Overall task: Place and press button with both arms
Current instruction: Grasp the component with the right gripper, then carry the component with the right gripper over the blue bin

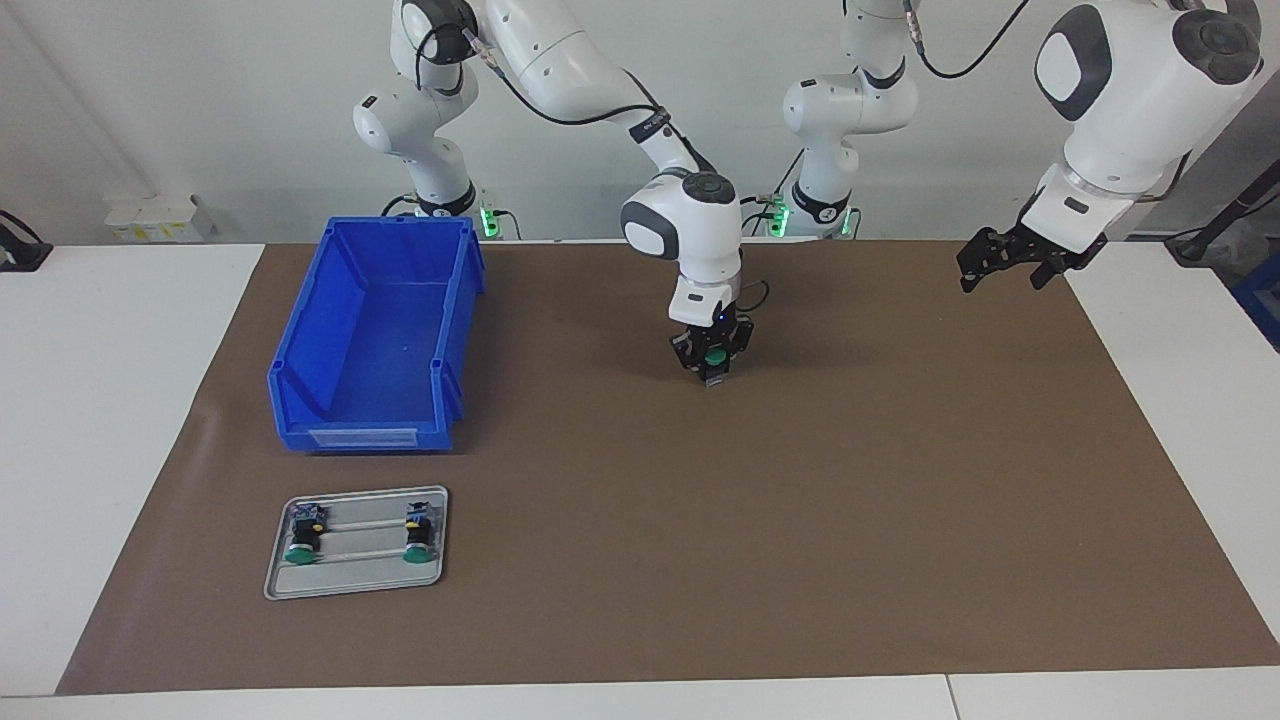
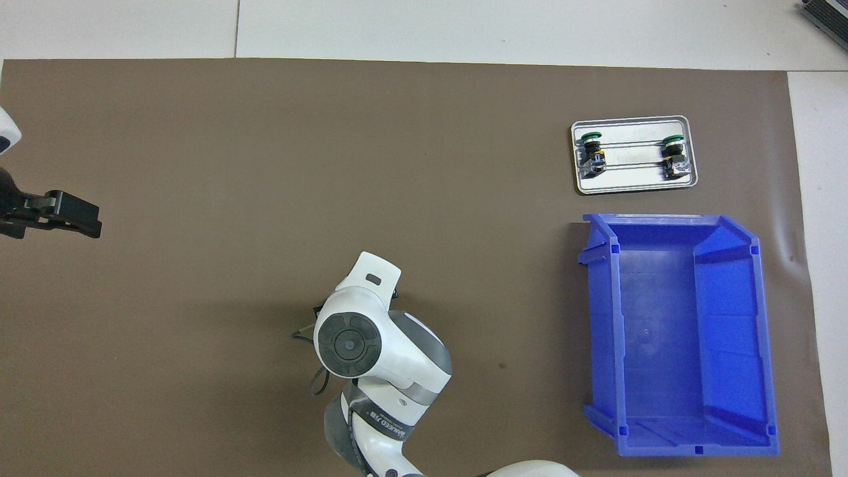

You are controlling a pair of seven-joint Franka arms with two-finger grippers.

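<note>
A button with a round green cap sits between the fingers of my right gripper, which points straight down at the middle of the brown mat and is shut on it. The fingertips are low, close to the mat; I cannot tell if the button touches it. In the overhead view the right arm's wrist hides both gripper and button. My left gripper hangs open and empty in the air over the mat's edge at the left arm's end of the table.
A grey tray holds two more green-capped buttons. It lies at the right arm's end, farther from the robots than the blue bin. White table borders the mat.
</note>
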